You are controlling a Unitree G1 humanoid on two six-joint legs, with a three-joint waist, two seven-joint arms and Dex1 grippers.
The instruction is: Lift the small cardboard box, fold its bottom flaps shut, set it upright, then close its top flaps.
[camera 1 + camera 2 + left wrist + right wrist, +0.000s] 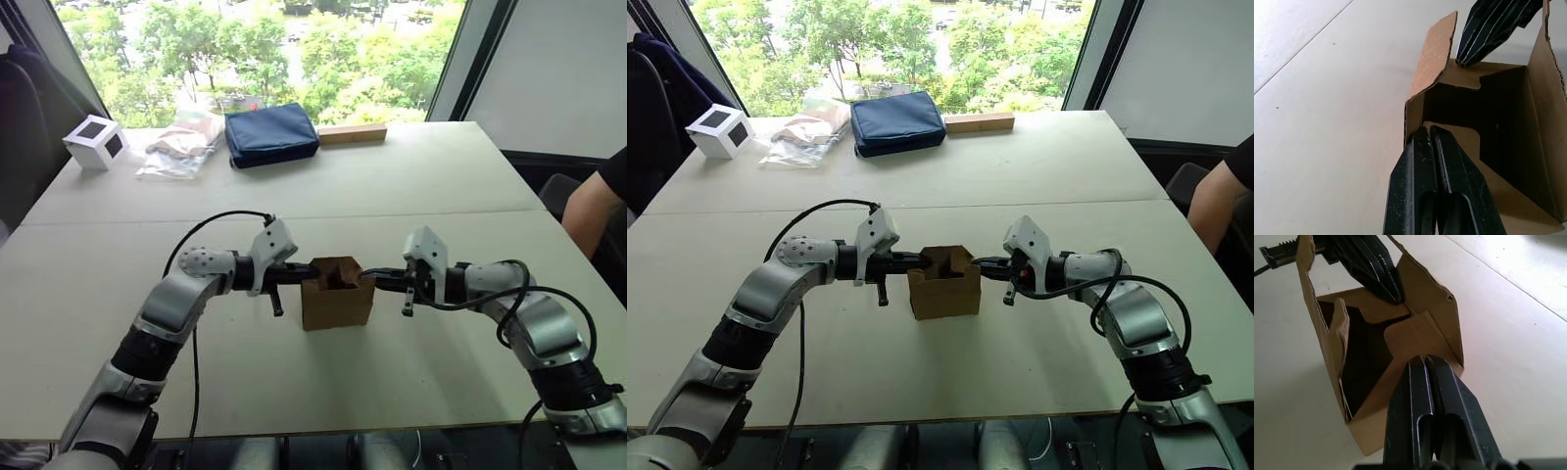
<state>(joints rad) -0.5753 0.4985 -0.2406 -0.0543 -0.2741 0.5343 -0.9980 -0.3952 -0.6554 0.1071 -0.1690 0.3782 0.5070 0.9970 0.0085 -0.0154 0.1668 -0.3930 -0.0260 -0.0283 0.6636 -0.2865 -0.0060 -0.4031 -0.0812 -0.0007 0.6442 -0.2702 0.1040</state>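
Head views: the small cardboard box [337, 292] stands upright on the pale surface [411, 186] between the left gripper [300, 275] and the right gripper [376, 275], each meeting a side at its open end. Left wrist view: jaws pressed together, tips on one of the top flaps [1459, 139] folded inward. Right wrist view: jaws likewise together, pushing the opposite flap down; two side flaps stand up.

Strong daylight was admitted through the window [265, 49] at 12 o'clock, where foliage was washed out. The table [411, 186] was evenly lit; the box [1508, 122] interior was left deeply shadowed.
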